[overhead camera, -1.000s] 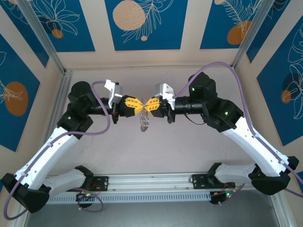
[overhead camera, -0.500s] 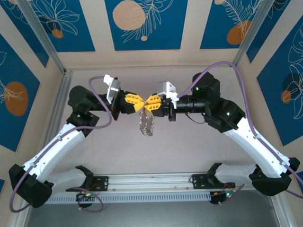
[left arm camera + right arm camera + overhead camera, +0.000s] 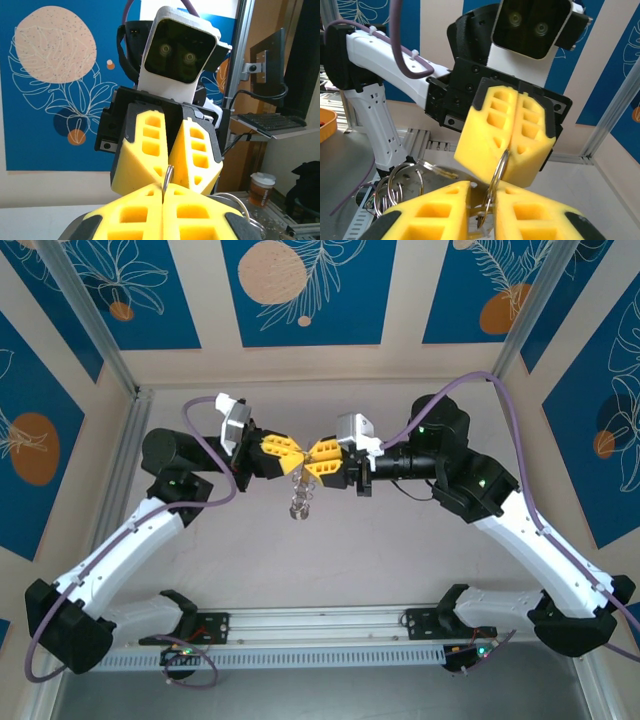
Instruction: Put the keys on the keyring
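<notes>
Keyring dangles above the surface; we note left gripper jaws pinched shut on its hoop and right gripper jaws partly open.

My overhead feed is bright, even and sharp, with only faint soft shadows on the worktop. On both wrist feeds the near fingers blur at the bottom edge, and the left one blows out white up top.

Both arms reach inward above the desk; left end effector and right end effector meet tip-to-tip, only the left pinching the keyring.
</notes>
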`<state>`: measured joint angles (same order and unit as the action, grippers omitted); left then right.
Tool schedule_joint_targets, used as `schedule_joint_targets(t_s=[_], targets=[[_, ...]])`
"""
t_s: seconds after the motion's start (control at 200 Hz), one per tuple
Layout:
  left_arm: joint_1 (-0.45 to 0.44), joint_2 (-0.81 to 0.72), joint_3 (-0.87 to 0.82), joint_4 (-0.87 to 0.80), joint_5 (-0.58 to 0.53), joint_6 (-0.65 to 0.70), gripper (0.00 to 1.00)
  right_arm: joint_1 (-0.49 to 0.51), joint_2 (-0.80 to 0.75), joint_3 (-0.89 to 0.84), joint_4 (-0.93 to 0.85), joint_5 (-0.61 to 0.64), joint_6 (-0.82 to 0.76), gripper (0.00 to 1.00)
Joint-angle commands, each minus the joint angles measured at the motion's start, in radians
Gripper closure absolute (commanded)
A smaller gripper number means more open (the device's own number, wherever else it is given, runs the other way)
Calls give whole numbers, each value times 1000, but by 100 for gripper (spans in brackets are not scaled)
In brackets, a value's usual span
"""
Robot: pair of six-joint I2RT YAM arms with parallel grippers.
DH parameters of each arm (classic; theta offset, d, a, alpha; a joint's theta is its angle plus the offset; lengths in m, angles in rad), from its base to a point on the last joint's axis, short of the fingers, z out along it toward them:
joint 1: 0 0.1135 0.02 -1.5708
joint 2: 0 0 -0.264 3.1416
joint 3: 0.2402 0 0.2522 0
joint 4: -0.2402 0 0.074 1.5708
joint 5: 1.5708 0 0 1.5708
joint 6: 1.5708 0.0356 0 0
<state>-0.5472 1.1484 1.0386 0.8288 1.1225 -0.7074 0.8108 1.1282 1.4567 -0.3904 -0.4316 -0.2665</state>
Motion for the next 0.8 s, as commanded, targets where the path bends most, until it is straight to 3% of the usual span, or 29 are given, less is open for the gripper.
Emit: schedule_joint_targets(t_s=[0.0,0.17,0.53,0.795], targets=[[1,7,43,204,-46,-97,100,7,-10,-49,-28,-58,19,80],[0,26,44,274,-51,-164,100,6,0,-42,-16,-32,22,84],[0,28,46,319,-44,-210,100,8,-7,-46,-13,-27,35,78],[-2,38,55,342,-40,-230,100,7,-22,-57,-6,-19,44,90]])
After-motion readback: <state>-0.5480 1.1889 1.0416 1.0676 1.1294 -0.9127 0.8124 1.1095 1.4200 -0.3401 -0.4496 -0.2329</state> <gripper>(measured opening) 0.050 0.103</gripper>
